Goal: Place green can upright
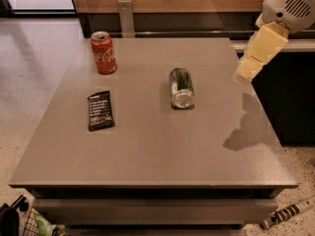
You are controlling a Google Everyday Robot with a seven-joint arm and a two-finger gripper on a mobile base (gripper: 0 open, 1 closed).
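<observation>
The green can [181, 87] lies on its side near the middle of the grey table [147, 146], its silver end facing the front. My gripper [247, 71] is the cream part of the arm at the upper right. It hangs in the air over the table's right edge, to the right of the can and well apart from it. It holds nothing that I can see. Its shadow falls on the table's right side.
A red cola can [104, 52] stands upright at the back left. A dark snack bar wrapper [100, 110] lies flat at the left. A wooden wall and a metal post [126, 16] stand behind the table. Small items lie on the floor at the front corners.
</observation>
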